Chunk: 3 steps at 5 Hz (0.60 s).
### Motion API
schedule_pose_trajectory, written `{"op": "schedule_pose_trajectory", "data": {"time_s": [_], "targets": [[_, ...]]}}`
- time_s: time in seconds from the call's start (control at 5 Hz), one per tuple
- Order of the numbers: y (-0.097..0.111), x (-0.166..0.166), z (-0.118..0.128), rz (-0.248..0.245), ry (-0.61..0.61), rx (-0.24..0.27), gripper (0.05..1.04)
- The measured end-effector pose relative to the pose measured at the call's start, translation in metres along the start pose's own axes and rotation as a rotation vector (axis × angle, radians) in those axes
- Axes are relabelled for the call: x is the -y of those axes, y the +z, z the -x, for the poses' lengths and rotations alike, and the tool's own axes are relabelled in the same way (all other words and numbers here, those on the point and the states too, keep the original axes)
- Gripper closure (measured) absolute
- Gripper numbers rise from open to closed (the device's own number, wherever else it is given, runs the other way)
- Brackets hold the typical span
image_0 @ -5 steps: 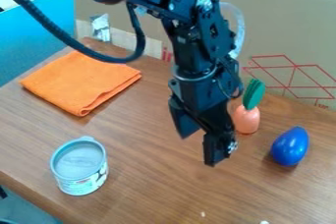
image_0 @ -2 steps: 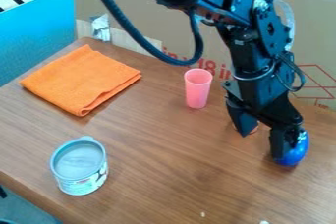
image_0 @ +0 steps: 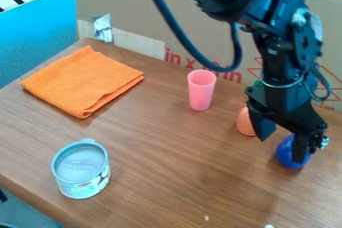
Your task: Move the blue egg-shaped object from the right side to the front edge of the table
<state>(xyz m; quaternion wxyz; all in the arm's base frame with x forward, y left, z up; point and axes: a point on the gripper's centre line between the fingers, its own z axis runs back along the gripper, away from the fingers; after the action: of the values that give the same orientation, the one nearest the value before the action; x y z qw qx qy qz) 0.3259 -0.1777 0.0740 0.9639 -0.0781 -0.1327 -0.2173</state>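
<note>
The black gripper hangs at the right side of the table, open, its two fingers spread apart. Behind it and partly hidden by its right finger is a blue egg-shaped object; whether they touch, I cannot tell. Just left of the gripper, the orange body of a toy vegetable shows, with a bit of its green top above and the rest covered by the arm. A pink cup stands upright farther left.
A folded orange cloth lies at the back left. A light-blue-rimmed can stands near the front left edge of the wooden table. Upright cardboard borders the back.
The arm and gripper have moved right, from mid-table to in front of the blue object. The pink cup, hidden behind the arm at first, has come into sight.
</note>
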Motion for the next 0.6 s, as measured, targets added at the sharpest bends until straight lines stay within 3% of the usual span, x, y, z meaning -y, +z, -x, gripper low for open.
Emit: {"op": "schedule_pose_trajectory", "data": {"time_s": [0.4,0.6], "targets": [[-0.009,0.001,-0.019,-0.005,0.023,0.014,0.082],[-0.023,0.0,-0.019,-0.003,0.04,-0.028,0.082]]}}
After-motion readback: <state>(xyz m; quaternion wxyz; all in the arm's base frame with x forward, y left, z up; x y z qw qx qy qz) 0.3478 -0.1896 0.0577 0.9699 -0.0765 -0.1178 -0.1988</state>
